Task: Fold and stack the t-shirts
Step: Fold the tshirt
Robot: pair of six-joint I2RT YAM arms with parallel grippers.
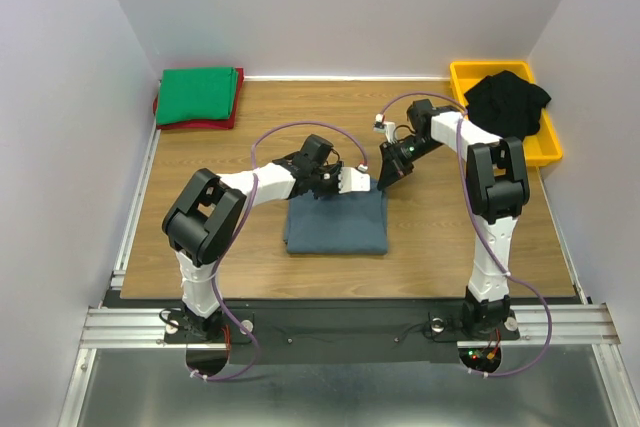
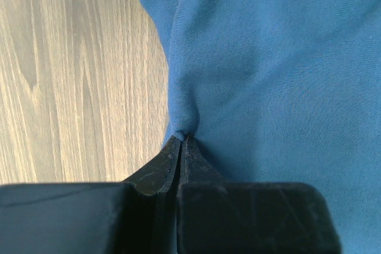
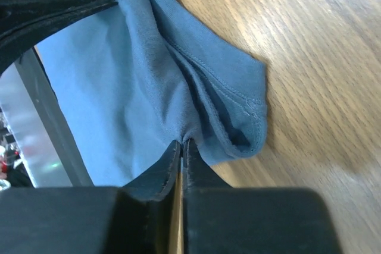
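Centrally on the desk, a blue-grey shirt is laid out as a folded, roughly rectangular bundle. Its far edge is held at two places. The left fingers are pressed fully together on a small pinch of cloth near the middle of the shirt's far edge, and creases are drawn in the fabric towards their tips. The right fingers are likewise shut tight on a fold by the far right corner, where a stitched hem and doubled layers are seen curling beside the bare wood.

From the overhead camera the left fingertips cannot be made out, as they are covered by the wrist body above them. How many layers are caught in each grip cannot be told. In the right wrist view a dark shape is cut off at the upper left corner and cannot be identified with certainty. The near side of the shirt is out of frame in the left wrist view.

At the far left corner a folded green shirt is stacked on a red shirt, of which only a narrow strip is exposed. At the far right, black shirts are heaped in a yellow bin and spill over its rim. Their number cannot be judged.
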